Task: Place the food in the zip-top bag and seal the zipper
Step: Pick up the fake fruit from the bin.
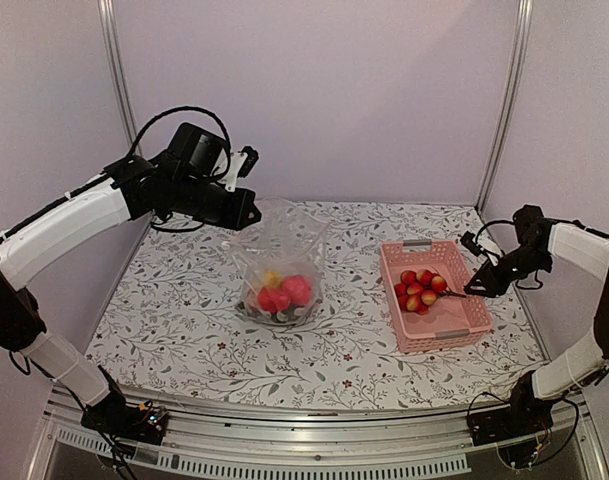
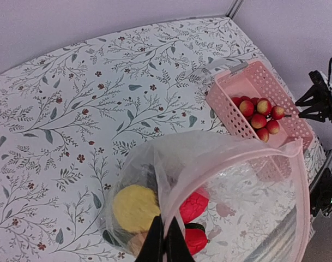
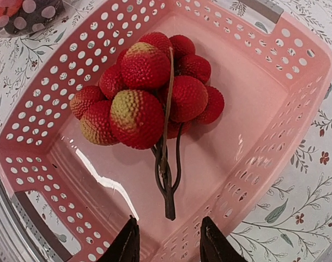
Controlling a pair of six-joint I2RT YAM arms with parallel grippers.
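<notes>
The right wrist view shows the dark stem (image 3: 167, 164) of the fruit cluster (image 3: 149, 93), pointing at the right gripper (image 3: 168, 240), whose jaws stand apart over the pink basket (image 3: 296, 71) near the table's (image 1: 184, 310) right edge. The left gripper (image 2: 166, 241) pinches the zip-top bag (image 2: 236, 180) by its rim mid-table, mouth upward.

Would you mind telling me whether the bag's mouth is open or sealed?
Open: the left gripper holds the zip-top bag up by its rim, mouth gaping.
</notes>
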